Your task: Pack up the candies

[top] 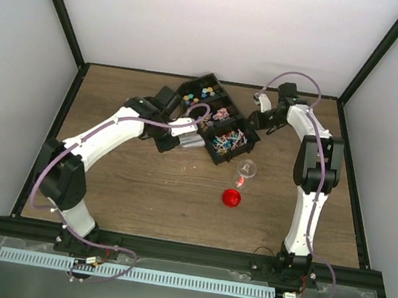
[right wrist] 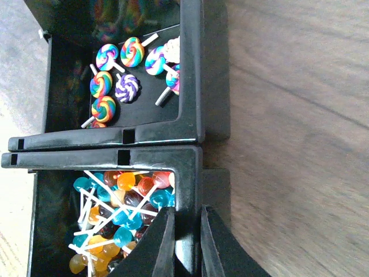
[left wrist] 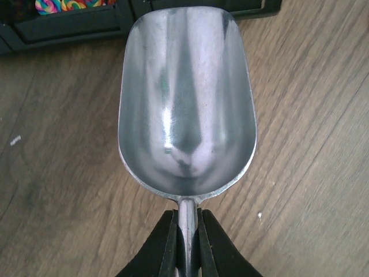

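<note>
Wood-grain tabletop (left wrist: 311, 115) lies under both arms. The left gripper (left wrist: 184, 234) is clenched on the handle of the empty metal scoop (left wrist: 184, 98), whose bowl reaches ahead toward the black tray (left wrist: 75, 26). The right gripper (right wrist: 187, 231) pinches that tray's wall. Candies (right wrist: 121, 202) fill the compartment just left of its fingers, with swirled ones beyond. A clear jar (top: 246, 171) and a red lid (top: 231, 197) sit behind this claw.

Black tray (top: 221, 89) at table's (top: 133, 191) 12 o'clock, candies (top: 229, 140) in its compartments. My left gripper (top: 186, 137) with scoop (top: 192, 142) at tray's 7 o'clock. My right gripper (top: 258, 120) at its 3 o'clock edge. Clear jar (top: 246, 171) at 5 o'clock, red lid (top: 231, 197) just beyond.
</note>
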Available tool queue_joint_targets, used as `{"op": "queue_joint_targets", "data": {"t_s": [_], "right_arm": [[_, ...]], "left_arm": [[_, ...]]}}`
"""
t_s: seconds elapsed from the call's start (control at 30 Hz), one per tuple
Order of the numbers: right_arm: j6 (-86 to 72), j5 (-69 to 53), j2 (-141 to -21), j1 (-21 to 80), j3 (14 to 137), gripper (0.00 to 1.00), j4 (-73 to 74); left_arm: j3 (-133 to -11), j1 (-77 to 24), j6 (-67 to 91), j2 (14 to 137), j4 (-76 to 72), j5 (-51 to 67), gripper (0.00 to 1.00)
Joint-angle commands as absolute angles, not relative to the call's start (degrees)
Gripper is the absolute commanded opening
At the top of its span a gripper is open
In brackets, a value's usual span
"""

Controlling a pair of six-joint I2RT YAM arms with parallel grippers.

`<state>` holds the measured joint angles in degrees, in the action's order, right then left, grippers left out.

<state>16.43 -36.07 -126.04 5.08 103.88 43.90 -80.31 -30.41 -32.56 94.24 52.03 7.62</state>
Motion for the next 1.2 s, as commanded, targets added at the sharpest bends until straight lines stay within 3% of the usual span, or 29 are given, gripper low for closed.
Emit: {"op": "queue_joint_targets", "data": {"t_s": [0.0, 0.53, 0.73, 1.17], "right_arm": [[15.7, -42.53, -122.98, 7.97, 102.43, 0.01, 41.95], [6.59, -46.38, -119.55, 12.72, 95.2, 0.01, 38.05], [4.48, -44.91, -117.8, 12.7, 92.46, 0.01, 36.27], [1.42, -45.79, -115.94, 12.75, 89.19, 0.01, 34.06]], "left_arm": [[-85.67, -30.68, -32.32, 97.16, 61.6, 3.76, 0.04], [-104.2, -38.04, -30.61, 109.63, 80.81, -4.23, 0.04], [-105.48, -41.36, -29.08, 112.23, 80.95, -12.77, 0.04], [-107.91, -44.8, -29.9, 118.82, 80.86, -17.63, 0.04]]}}
